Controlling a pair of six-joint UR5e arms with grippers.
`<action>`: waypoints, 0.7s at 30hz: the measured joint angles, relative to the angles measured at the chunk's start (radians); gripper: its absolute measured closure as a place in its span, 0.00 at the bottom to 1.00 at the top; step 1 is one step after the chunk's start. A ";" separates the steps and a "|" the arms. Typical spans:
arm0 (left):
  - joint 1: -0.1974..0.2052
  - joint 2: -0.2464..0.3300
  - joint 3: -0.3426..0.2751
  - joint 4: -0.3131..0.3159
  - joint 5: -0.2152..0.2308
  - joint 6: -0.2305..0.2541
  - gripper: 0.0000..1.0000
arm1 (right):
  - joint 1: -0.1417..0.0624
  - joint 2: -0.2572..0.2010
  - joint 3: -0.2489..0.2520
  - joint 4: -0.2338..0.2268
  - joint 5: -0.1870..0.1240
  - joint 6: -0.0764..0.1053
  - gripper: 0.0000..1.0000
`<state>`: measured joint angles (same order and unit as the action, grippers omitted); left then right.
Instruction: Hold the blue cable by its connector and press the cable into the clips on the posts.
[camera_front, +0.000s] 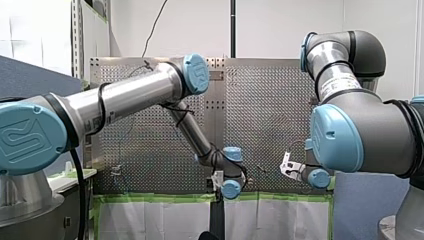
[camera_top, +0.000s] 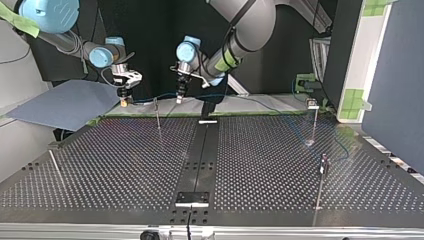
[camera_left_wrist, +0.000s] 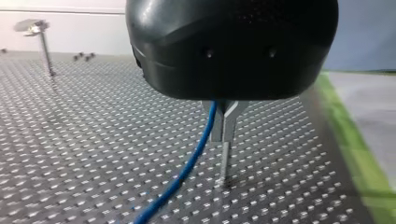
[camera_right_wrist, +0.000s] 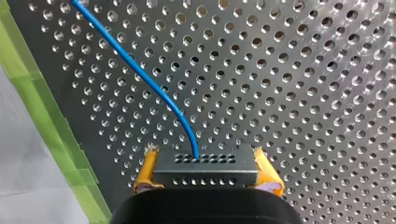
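Right hand: 2 yellow pads clamped on connector. Left hand: metal fingers pressed together, pointing down. Both arms outstretched, wrists low.

Front light: we are seeing the wall evenly bright.
Glare: we are catching sparkle off the table holes in both wrist views.
Top backdrop: we are looking into darkness beyond the table.

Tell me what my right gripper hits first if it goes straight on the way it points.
Probably the table: the right gripper, shut on the connector, points at its bare perforated surface. Only the blue cable from the connector lies ahead; depth is unclear.
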<state>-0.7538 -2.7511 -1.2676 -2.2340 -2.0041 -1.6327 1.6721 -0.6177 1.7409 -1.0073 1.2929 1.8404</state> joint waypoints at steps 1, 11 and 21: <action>-0.003 -0.010 0.010 -0.006 0.000 0.003 1.00 | -0.001 0.000 0.000 0.000 -0.002 0.001 1.00; -0.018 -0.063 0.085 -0.077 -0.009 0.006 1.00 | -0.014 0.000 -0.006 0.004 0.002 0.039 1.00; -0.026 -0.065 0.137 -0.135 -0.017 0.005 1.00 | -0.024 0.000 -0.035 0.027 -0.001 0.041 1.00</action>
<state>-0.7798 -2.8161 -1.1302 -2.3695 -2.0209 -1.6275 1.6484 -0.6176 1.7061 -0.9806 1.2917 1.8812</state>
